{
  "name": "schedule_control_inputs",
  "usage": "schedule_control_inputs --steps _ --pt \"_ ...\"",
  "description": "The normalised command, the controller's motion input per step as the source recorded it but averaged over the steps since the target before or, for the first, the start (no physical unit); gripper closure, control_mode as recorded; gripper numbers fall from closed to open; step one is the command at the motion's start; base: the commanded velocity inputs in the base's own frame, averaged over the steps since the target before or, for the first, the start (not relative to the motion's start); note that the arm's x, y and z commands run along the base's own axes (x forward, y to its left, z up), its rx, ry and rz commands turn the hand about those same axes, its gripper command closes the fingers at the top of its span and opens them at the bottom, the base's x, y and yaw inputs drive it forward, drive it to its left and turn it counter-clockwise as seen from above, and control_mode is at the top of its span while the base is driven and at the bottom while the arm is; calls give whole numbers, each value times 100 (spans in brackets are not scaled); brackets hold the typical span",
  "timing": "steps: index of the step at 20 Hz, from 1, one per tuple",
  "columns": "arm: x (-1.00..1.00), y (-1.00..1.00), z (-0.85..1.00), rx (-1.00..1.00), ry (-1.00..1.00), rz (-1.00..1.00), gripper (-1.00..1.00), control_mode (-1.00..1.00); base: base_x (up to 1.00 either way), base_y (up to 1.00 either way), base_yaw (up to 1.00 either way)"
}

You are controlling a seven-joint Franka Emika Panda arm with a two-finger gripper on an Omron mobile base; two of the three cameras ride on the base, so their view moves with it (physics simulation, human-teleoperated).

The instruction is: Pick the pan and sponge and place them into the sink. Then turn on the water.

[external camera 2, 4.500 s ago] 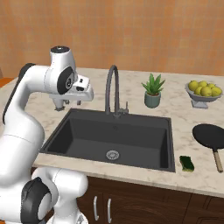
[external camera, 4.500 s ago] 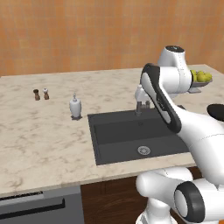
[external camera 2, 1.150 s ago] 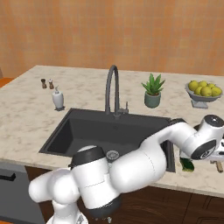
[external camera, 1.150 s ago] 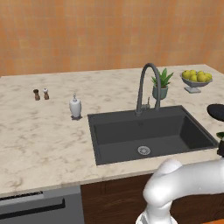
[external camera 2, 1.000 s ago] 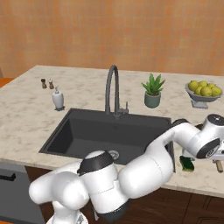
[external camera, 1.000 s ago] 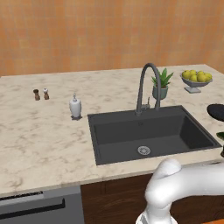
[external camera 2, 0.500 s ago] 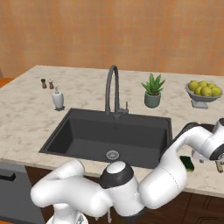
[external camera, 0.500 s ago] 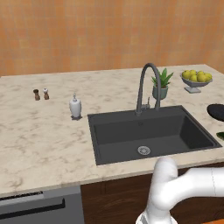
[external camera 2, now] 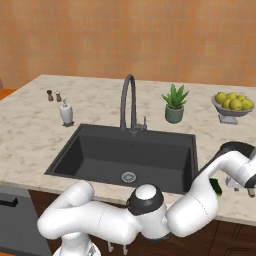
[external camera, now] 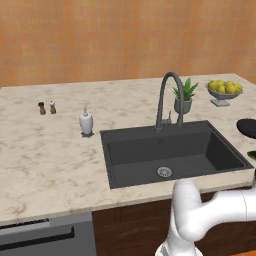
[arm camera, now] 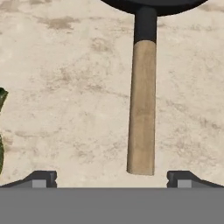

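Two fingertips of the end effector [arm camera: 111, 178] stood wide apart at the bottom of the hand view, holding nothing, with the free end of the pan's wooden handle lying between them and a little short of them. The pan [arm camera: 142, 87] rested flat on the marble tabletop [external camera: 45, 150] to the right of the sink [external camera 2: 131, 155], its black bowl pointing away from the hand and its handle running straight back toward it. That alignment looked deliberate: with the handle right of centre in the open gap, a short push forward and down would probably let the fingers close across the wood, which seemed the easiest part of the pan to grip.

From the right base view the arm reached out past the sink's right rim, its wrist hanging just over the pan [external camera 2: 239, 148] near the tabletop's front edge. A green object, likely the sponge [external camera 2: 215, 186], lay on the tabletop between the sink's right rim and the pan's handle; its edge also showed at the left of the hand view. It was close enough that a careless approach might nudge it.

The sink basin held nothing but its drain, and the faucet [external camera 2: 127, 102] stood behind it, so neither item had been delivered and the water step remained. Further behind the sink sat a potted plant [external camera 2: 174, 104] and a bowl of lemons [external camera 2: 230, 106], well clear of the work.
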Motion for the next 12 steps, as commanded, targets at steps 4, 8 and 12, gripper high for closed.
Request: schedule_control_inputs --steps 4,8,12 --pt "21 -19 -46 0 0 3 -100 -100 0 0 0" --pt "24 -13 -49 0 0 2 -100 -100 0 0 0" --pt "29 -6 -51 -1 1 2 -100 -100 0 0 0"
